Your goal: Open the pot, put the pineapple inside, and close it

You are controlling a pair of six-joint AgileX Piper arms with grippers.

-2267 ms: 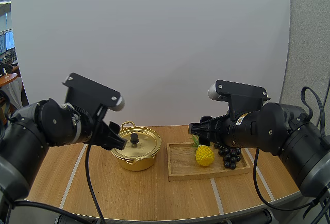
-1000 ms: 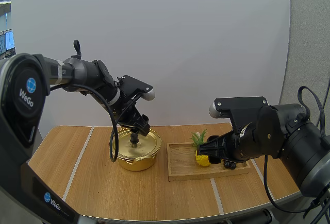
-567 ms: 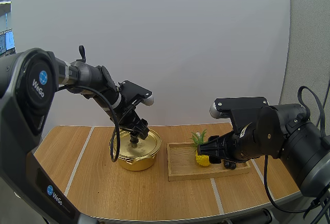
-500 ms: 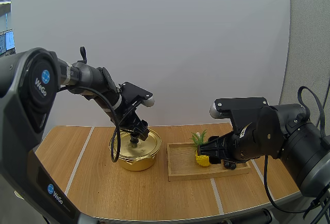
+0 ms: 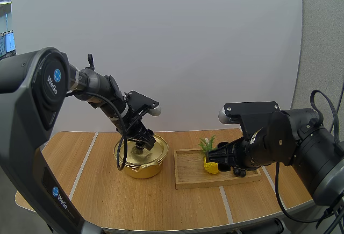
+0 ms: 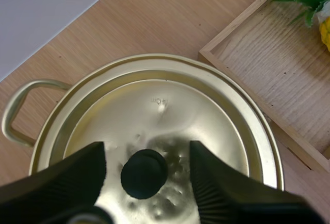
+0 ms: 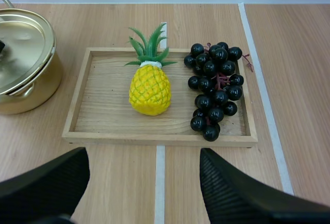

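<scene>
Both arms are hanging out over the table with their jaws wide.

The left arm (image 5: 102, 91) is stretching forward from its base with the wrist bending down, so the left gripper (image 5: 143, 141) is pointing steeply downward; its fingers (image 6: 67, 177) are standing well apart, ribbed inner faces turned to each other, pinching nothing. The right arm (image 5: 285, 137) is sitting folded and low, closer to its base, with the right gripper (image 5: 214, 161) aiming forward and down, its fingers (image 7: 242, 193) likewise spreading wide and gripping nothing.
</scene>
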